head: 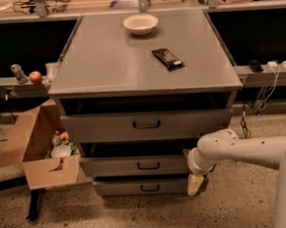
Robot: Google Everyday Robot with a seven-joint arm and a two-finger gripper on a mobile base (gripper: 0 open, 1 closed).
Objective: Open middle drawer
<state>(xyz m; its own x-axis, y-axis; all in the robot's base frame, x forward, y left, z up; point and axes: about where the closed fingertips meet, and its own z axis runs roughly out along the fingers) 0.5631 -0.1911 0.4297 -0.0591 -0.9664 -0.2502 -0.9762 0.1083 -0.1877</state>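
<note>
Little of the pull looked done: the middle drawer [117,166] sat barely out of the cabinet [105,69]; the gripper [195,183] hung near its right end, fully open.

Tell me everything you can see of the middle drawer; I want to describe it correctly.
The middle drawer is a wide, grey, metal-looking panel with a small dark loop handle at its centre. It sits level between the top drawer and the bottom drawer. A dark gap shows above its front, and its inside is not visible. The arm's white wrist covers its right end, and the claw hangs just below that end. I cannot tell whether either touches it.
</note>
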